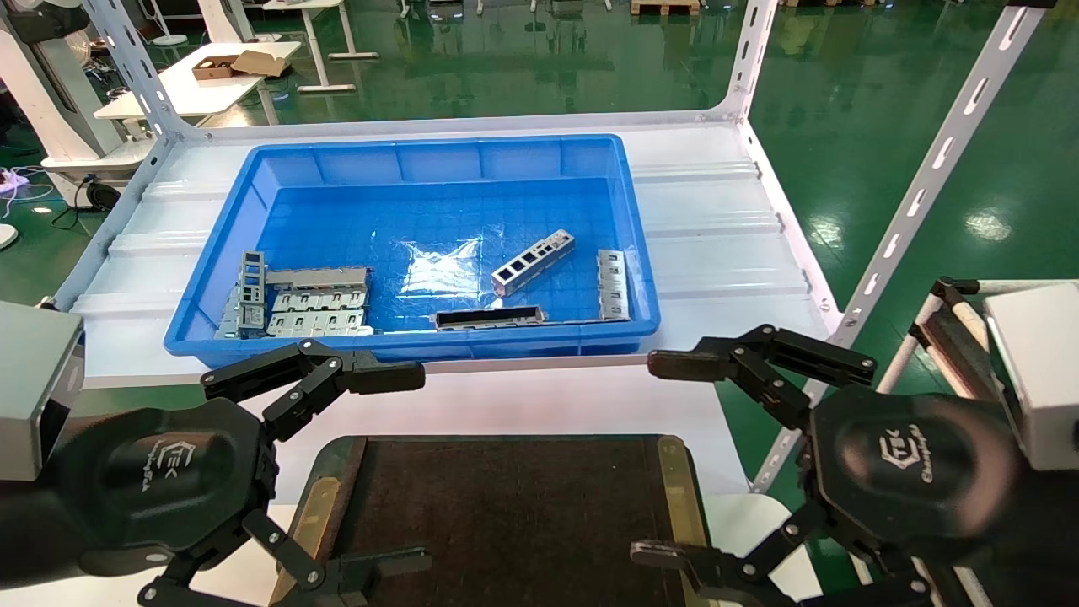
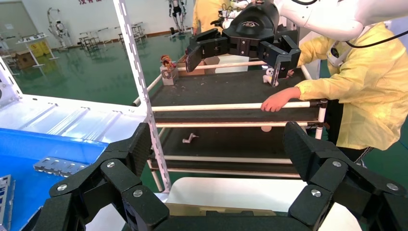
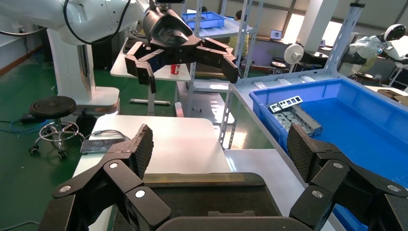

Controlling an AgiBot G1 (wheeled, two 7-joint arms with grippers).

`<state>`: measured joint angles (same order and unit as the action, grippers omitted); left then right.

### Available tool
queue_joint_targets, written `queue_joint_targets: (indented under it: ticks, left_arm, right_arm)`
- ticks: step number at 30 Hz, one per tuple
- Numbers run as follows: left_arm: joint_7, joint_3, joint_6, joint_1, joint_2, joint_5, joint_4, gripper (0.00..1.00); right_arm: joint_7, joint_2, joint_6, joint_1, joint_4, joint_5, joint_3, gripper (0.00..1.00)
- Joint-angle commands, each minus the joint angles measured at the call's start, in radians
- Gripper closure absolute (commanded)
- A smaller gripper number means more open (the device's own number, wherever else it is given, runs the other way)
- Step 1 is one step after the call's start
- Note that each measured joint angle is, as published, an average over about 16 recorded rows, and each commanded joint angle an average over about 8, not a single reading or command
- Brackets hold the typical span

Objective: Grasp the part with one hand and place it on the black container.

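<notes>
Sheet-metal part (image 1: 533, 261) lies loose mid blue bin (image 1: 253, 181), light, stiff, slick (edges maybe sharp); pinch it across the short sides. Left gripper (image 1: 383, 472) and right gripper (image 1: 666, 459) hover wide open, empty, over black container (image 1: 506, 514).

White "TEK" logo on right hand (image 1: 666, 459)

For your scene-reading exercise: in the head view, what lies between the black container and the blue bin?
In the head view, only a bare strip of white table separates the black container from the blue bin.
</notes>
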<state>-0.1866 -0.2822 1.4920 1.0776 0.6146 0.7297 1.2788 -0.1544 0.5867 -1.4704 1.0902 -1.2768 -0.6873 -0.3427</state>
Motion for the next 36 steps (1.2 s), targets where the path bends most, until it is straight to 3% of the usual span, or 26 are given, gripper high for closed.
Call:
queue_joint_targets:
  ticks: [1,24,36]
  left_arm:
    - [0.0,0.0,0.0,0.0,0.0,0.0,0.0,0.0]
    - [0.005,0.001,-0.006,0.001,0.001,0.005,0.001,0.0]
    - [-0.005,-0.033,-0.16,0.04,0.072,0.124,-0.001,0.0]
  right_arm:
    - [0.0,0.0,0.0,0.0,0.0,0.0,0.0,0.0]
    - [0.0,0.0,0.0,0.0,0.0,0.0,0.0,0.0]
    - [0.0,0.0,0.0,0.0,0.001,0.0,0.0,0.0]
